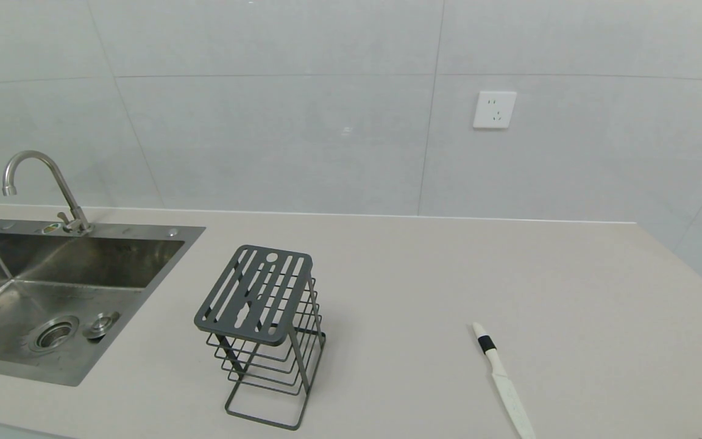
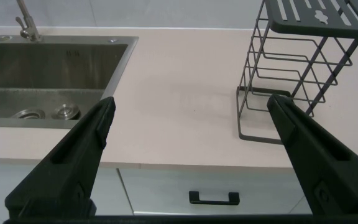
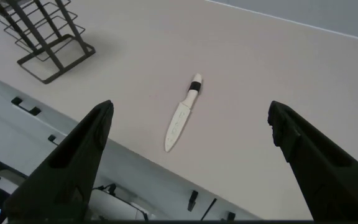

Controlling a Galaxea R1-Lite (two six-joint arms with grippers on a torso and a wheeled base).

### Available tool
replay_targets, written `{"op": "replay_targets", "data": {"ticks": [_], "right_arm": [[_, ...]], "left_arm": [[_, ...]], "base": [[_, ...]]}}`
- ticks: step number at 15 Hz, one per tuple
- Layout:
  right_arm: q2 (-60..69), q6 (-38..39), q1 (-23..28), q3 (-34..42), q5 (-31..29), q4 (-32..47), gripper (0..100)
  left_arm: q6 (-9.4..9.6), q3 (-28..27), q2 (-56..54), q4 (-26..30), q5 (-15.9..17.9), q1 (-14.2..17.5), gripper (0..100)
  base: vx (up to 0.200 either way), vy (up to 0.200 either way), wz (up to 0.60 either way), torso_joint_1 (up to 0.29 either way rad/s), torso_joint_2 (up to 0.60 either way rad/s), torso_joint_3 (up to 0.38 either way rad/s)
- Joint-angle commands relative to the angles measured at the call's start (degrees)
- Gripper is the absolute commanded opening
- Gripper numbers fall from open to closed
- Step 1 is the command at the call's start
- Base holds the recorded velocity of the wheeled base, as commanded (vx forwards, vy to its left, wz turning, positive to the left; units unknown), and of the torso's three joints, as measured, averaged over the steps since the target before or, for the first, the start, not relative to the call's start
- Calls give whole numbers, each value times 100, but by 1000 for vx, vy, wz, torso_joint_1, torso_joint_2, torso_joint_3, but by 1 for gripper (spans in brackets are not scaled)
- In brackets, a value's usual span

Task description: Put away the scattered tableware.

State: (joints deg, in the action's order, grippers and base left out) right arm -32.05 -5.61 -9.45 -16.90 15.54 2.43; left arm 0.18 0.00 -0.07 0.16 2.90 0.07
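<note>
A white knife (image 1: pixel 501 379) with a black band on its handle lies flat on the counter at the front right; the right wrist view has the knife (image 3: pixel 183 114) between and beyond my right gripper's fingers. A dark wire knife rack (image 1: pixel 264 329) with a slotted top stands mid-counter, right of the sink. My right gripper (image 3: pixel 190 118) is open, held above the counter's front edge, apart from the knife. My left gripper (image 2: pixel 190 109) is open over the front edge between the sink and the knife rack (image 2: pixel 303 68), holding nothing.
A steel sink (image 1: pixel 16 329) with a curved tap (image 1: pixel 43 186) is set into the counter at the left. A tiled wall with a socket (image 1: pixel 494 110) backs the counter. A drawer handle (image 2: pixel 214 198) shows below the counter's front edge.
</note>
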Motion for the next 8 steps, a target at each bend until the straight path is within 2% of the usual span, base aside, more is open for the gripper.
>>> {"op": "replay_targets", "data": {"ticks": [1, 3, 5, 8], "right_arm": [[-1655, -239, -163, -33, -7, -735, 100], [-2482, -415, -338, -33, -7, -1139, 100], [-2895, -432, -672, -103, -51, -1157, 100], [-3466, -406, -769, -420, -51, -1157, 100]], "left_arm": [[-1, 0, 7, 2, 0, 1, 100], [17, 0, 7, 2, -18, 1, 100], [34, 0, 7, 2, -35, 1, 100], [34, 0, 7, 2, -35, 1, 100]], "base": [[0, 0, 0, 0, 0, 0], [0, 0, 0, 0, 0, 0], [0, 0, 0, 0, 0, 0], [0, 0, 0, 0, 0, 0]]}}
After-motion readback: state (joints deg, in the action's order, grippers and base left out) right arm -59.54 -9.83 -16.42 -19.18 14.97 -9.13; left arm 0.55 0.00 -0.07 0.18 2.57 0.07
